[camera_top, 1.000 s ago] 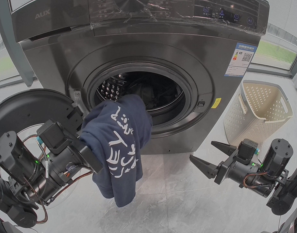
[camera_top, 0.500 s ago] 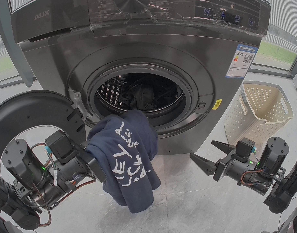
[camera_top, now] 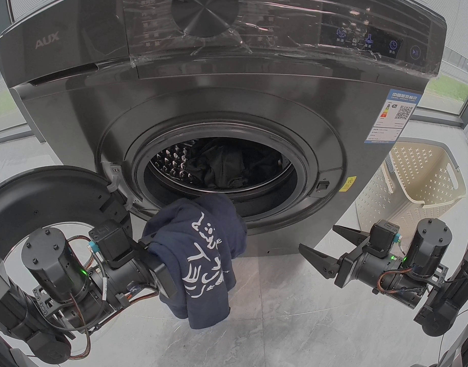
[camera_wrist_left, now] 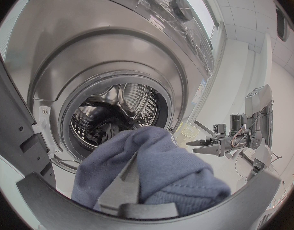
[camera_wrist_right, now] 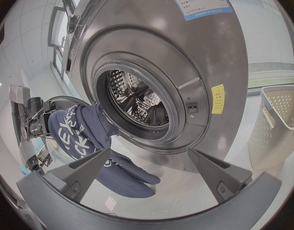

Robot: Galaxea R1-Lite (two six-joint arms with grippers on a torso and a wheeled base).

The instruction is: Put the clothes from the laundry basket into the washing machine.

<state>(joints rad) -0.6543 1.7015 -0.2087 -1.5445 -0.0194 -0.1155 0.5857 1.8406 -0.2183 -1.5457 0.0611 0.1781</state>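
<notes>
A navy garment with white print [camera_top: 203,253] hangs from my left gripper [camera_wrist_left: 137,176], which is shut on it just below and in front of the lower rim of the washing machine's round opening [camera_top: 303,179]. The cloth [camera_wrist_left: 172,166] covers most of the fingers. Dark clothes [camera_top: 221,164] lie inside the drum. My right gripper [camera_top: 319,239] is open and holds nothing, low at the right of the machine's front. The cream laundry basket [camera_top: 422,184] leans on the floor to the machine's right, with no clothes to be seen in it.
The machine's round door [camera_top: 35,194] stands swung open at the left, close behind my left arm. Grey tiled floor [camera_top: 295,322] lies free between the two arms. Windows run behind the machine on both sides.
The head view has shifted, and the machine looks larger. Against the opening, the navy garment and my left gripper have sunk from across the opening to its lower rim. The right gripper stays open.
</notes>
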